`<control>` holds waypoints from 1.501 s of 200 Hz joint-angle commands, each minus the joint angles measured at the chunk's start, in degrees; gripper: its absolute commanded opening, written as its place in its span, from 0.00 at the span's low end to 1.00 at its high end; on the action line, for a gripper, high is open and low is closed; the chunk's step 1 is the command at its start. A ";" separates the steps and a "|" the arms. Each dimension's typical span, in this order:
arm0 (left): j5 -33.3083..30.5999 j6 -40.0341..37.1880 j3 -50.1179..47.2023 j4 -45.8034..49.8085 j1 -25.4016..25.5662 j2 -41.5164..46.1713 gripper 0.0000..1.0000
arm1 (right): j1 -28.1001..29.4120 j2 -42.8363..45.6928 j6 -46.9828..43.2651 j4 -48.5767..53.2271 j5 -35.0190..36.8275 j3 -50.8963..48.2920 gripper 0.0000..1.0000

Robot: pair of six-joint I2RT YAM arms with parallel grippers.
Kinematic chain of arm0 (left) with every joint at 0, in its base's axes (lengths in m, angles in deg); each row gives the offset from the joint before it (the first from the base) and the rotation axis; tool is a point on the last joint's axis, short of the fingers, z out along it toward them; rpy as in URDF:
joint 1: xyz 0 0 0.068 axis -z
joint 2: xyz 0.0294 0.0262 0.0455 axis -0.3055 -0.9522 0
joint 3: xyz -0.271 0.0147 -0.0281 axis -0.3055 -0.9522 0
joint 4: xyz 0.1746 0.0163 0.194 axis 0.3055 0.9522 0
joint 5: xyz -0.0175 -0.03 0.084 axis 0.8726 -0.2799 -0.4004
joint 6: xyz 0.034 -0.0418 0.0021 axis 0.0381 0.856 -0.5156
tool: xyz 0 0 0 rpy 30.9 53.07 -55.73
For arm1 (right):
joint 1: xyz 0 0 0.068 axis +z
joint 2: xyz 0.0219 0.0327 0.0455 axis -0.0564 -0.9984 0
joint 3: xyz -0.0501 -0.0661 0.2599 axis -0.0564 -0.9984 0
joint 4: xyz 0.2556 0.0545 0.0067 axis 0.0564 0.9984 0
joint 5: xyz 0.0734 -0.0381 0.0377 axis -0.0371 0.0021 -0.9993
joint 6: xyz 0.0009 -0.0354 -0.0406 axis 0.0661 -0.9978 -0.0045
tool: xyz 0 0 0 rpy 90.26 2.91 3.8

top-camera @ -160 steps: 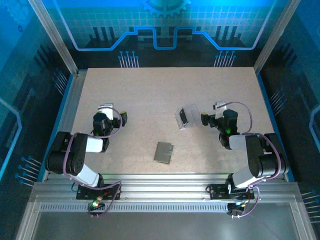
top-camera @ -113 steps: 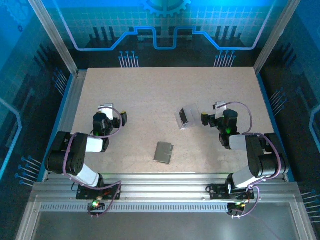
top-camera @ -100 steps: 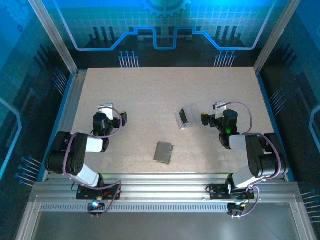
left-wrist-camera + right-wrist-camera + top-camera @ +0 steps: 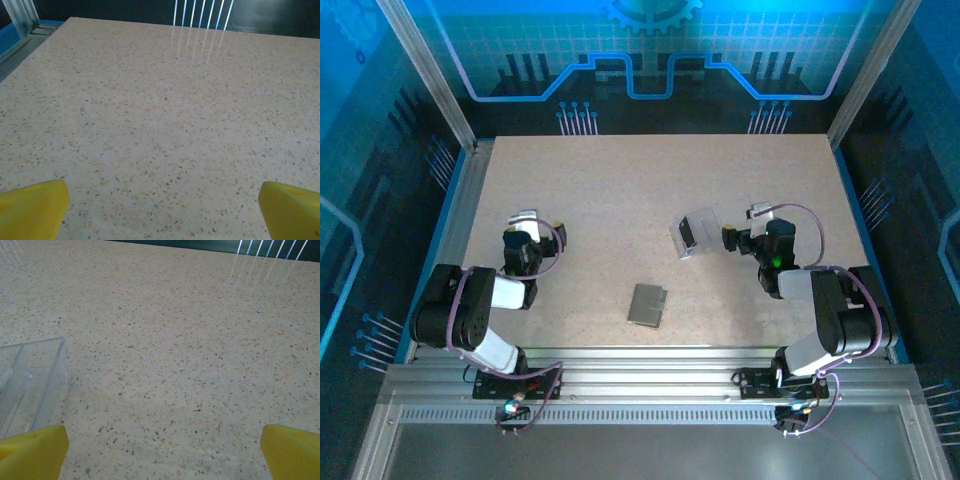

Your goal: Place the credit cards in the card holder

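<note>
Speckled table (image 4: 620,180): we are seeing the card holder (image 4: 647,304) lying centre, near side; clear box (image 4: 694,234) just beside right gripper (image 4: 162,452); it and left gripper (image 4: 160,210) holding fingers wide apart.

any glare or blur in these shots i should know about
Left wrist: pale light streaks reflect on the far table, and the yellow fingertips at the bottom corners look soft. Right wrist: similar streaks top right; the clear box is see-through but sharp enough. Top external: blue backlight around, table evenly lit.
</note>
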 commanded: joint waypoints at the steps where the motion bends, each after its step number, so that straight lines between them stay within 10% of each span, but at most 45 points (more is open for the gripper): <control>1: -1.85 1.38 -0.33 -2.89 -0.58 0.62 0.99 | -0.91 0.85 -0.52 0.75 -0.97 1.00 1.00; 43: -0.50 0.41 3.74 5.60 -0.14 2.11 0.99 | -0.43 1.32 -1.24 0.77 -0.88 1.23 1.00; 84: -10.32 1.21 9.51 23.83 2.46 13.12 0.99 | 4.78 12.02 -0.06 28.96 6.49 13.19 1.00; 126: -13.84 22.73 23.69 60.98 3.20 24.88 0.99 | 3.61 20.50 19.52 46.10 2.70 23.51 1.00; 180: 6.44 28.89 25.59 74.97 3.82 34.74 0.99 | -6.03 18.03 34.55 58.80 -13.58 31.21 1.00; 251: 27.46 33.11 20.44 77.68 11.27 36.52 0.75 | 18.34 23.34 32.62 74.98 8.13 31.44 1.00; 300: 33.26 36.48 14.36 70.39 24.32 31.41 0.62 | 37.77 19.96 40.10 74.70 7.61 23.96 0.71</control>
